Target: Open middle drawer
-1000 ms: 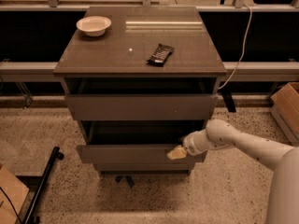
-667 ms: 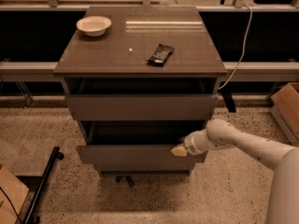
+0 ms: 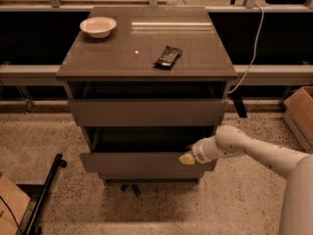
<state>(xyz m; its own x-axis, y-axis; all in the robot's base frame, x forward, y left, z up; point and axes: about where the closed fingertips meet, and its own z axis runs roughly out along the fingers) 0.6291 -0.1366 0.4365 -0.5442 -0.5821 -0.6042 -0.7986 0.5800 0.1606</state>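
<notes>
The middle drawer [image 3: 142, 163] is a plain grey-brown front panel, pulled partly out, with its dark interior showing behind it. My gripper [image 3: 187, 158] is at the right part of this panel's top edge, touching it; its tan tip rests on the edge. My white arm [image 3: 259, 153] comes in from the lower right. The drawer above [image 3: 146, 112] also stands a little way out, with a dark gap under the cabinet top. A strip of the lowest drawer front [image 3: 151, 176] shows beneath.
On the cabinet top [image 3: 122, 58] stand a white bowl [image 3: 98, 26] at the back left and a dark flat packet [image 3: 168, 57] near the middle. A black bar [image 3: 46, 192] lies on the floor at the left; a cardboard box [image 3: 301, 114] sits at the right.
My gripper has stayed at about the same place on the middle drawer's top edge. The drawer front stands about where it was.
</notes>
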